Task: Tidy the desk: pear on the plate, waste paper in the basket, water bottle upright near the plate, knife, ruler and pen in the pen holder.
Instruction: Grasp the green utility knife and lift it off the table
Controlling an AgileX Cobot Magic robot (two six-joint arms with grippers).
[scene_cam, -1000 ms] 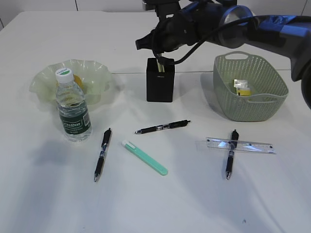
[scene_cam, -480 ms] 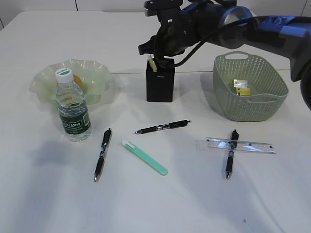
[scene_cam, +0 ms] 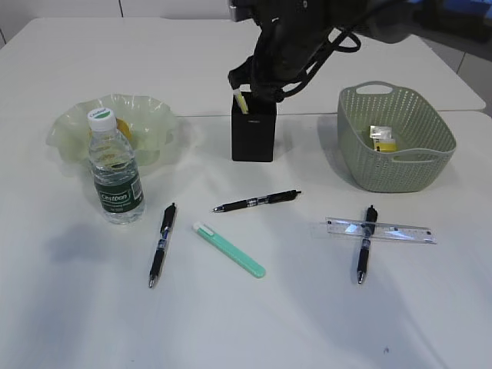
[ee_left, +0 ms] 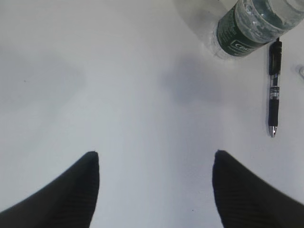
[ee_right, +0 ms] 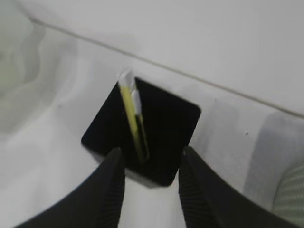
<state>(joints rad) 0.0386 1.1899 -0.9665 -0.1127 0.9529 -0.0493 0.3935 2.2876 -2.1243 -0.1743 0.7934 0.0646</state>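
1. Lying nearest on the desk (scene_cam: 77,323), a mint green knife (scene_cam: 229,249) with a white cap end rests at a slant, flanked by a black pen (scene_cam: 162,244) to its left and another black pen (scene_cam: 363,244) crossing under the clear ruler (scene_cam: 380,230) to its right.
2. A third black pen (scene_cam: 257,201) lies just beyond the knife, apart from it.
3. The left gripper (ee_left: 154,166) shows only in its wrist view: two dark ribbed fingertips spread wide over bare white tabletop, holding nothing; its arm is out of the exterior view.
4. The water bottle (scene_cam: 115,171) stands upright, clear ribbed plastic with a white cap and dark green label, just in front of the plate (scene_cam: 154,115).
5. The plate is translucent pale green with a ruffled rim; a yellow shape behind the bottle's cap is likely the pear (scene_cam: 125,127), mostly hidden.
6. The pen holder (scene_cam: 254,131), a matte black square box, holds a slim yellow and white item (scene_cam: 243,102) leaning at its left corner; what it is cannot be made out.
7. The right gripper (ee_right: 151,156) hangs above the holder, fingers parted and holding nothing; its dark arm, blurred, reaches in from the upper right.
8. The basket (scene_cam: 361,165), sage green with perforated sides, contains the crumpled waste paper (scene_cam: 382,138).
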